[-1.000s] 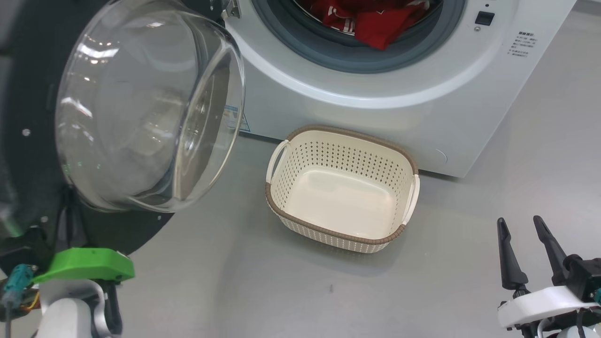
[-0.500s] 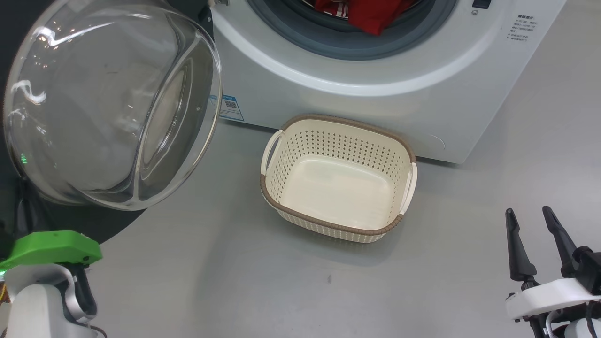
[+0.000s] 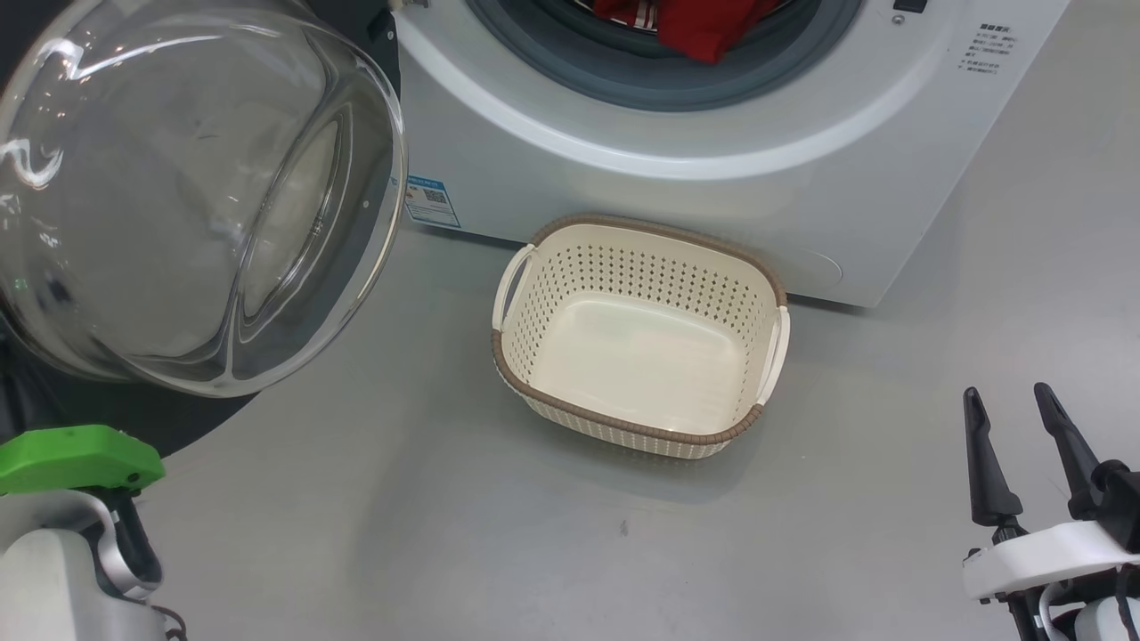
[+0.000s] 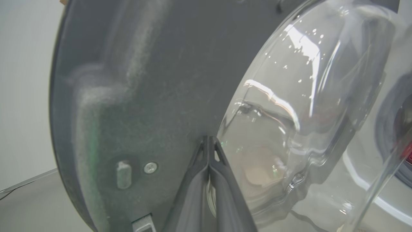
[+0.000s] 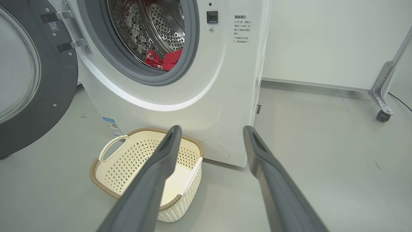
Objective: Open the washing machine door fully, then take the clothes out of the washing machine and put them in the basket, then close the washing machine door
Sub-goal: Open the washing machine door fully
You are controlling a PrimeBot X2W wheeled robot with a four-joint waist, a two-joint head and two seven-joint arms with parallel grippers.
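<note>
The washing machine door (image 3: 196,196) stands swung out at the left, its clear glass bowl facing me, its black rim behind. The white washing machine (image 3: 677,178) has its drum open, with the red clothes (image 3: 704,27) lying at the gasket's lower lip. The cream basket (image 3: 637,227) sits empty on the floor before the machine. My left gripper (image 4: 209,138) is shut, tips together against the door's dark inner face (image 4: 145,80) beside the bowl. My right gripper (image 3: 1006,392) hangs open at the lower right, holding nothing, well right of the basket.
Grey floor lies all around the basket. In the right wrist view the open right gripper (image 5: 212,129) points at the machine (image 5: 193,96), the clothes (image 5: 167,59) and the basket (image 5: 96,174); a white wall and a castered metal leg (image 5: 383,96) stand to the right.
The door has swung further out to the left, uncovering the blue label on the machine's front. My left arm has moved left with it. The head camera has shifted a little.
</note>
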